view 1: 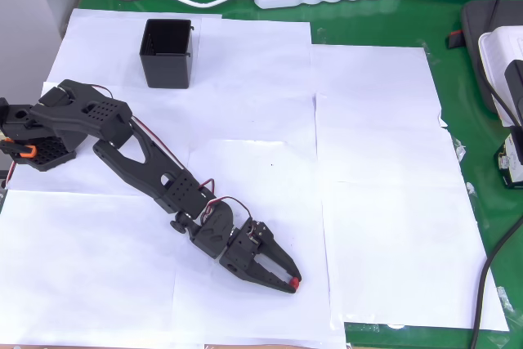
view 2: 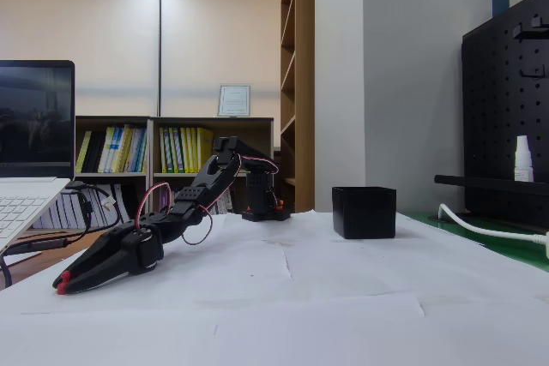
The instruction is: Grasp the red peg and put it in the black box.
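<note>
Red peg [view 1: 292,284] pinched in gripper [view 1: 288,280] near paper's [view 1: 384,202] front edge.

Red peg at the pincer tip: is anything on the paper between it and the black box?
Nothing loose lies there. The peg sits at the pincer tips; between it and the box the overhead view shows only white paper and the robot's own arm.

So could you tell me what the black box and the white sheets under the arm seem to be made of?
The black box looks like rigid plastic: straight walls, dull even sheen. The white sheets look like plain matte paper: thin overlapping edges lying flat on the green table.
</note>
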